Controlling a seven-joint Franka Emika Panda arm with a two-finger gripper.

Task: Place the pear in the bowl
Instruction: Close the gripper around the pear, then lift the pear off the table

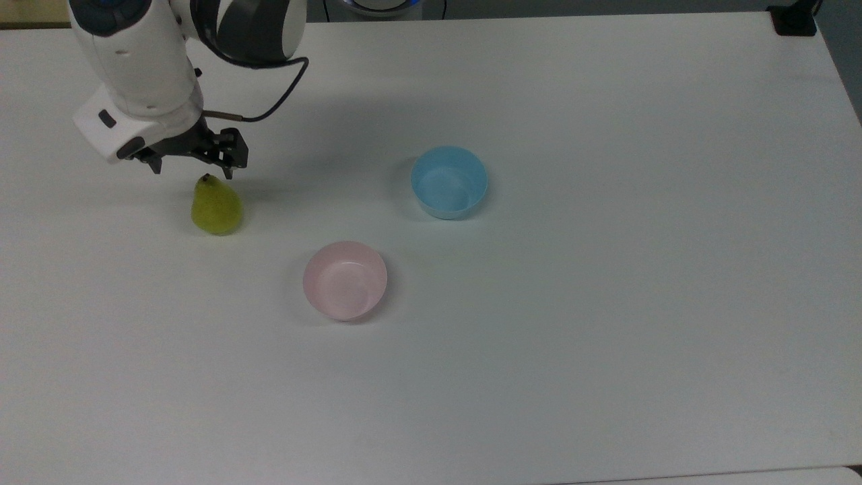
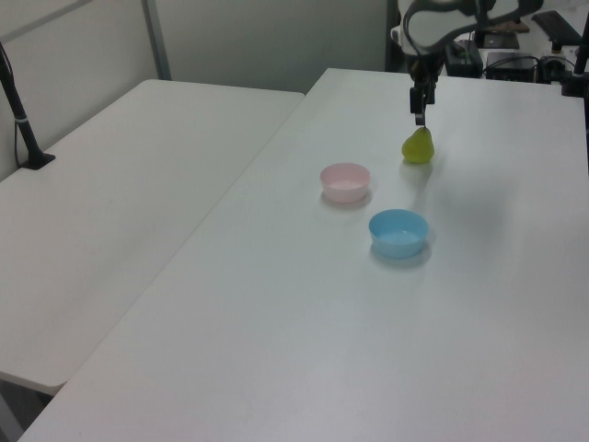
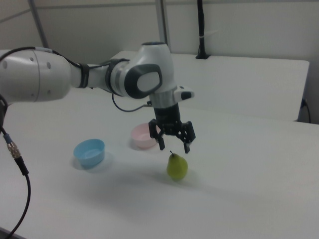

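The yellow-green pear [image 1: 217,205] [image 2: 418,146] [image 3: 177,166] stands upright on the white table, stem up. My gripper [image 1: 193,172] [image 3: 175,147] [image 2: 420,116] hovers just above its stem, open, fingers spread to either side with nothing between them. The pale pink bowl [image 1: 345,280] [image 2: 345,181] [image 3: 144,136] sits empty on the table, to the right of and below the pear in the top view.
A light blue bowl [image 1: 448,182] [image 2: 398,232] [image 3: 89,152] stands near the pink one, also empty. A second white table [image 2: 110,212] adjoins on the left view's left, with a black post [image 2: 23,120] clamped to it. The white arm [image 3: 75,79] reaches in from the right view's left.
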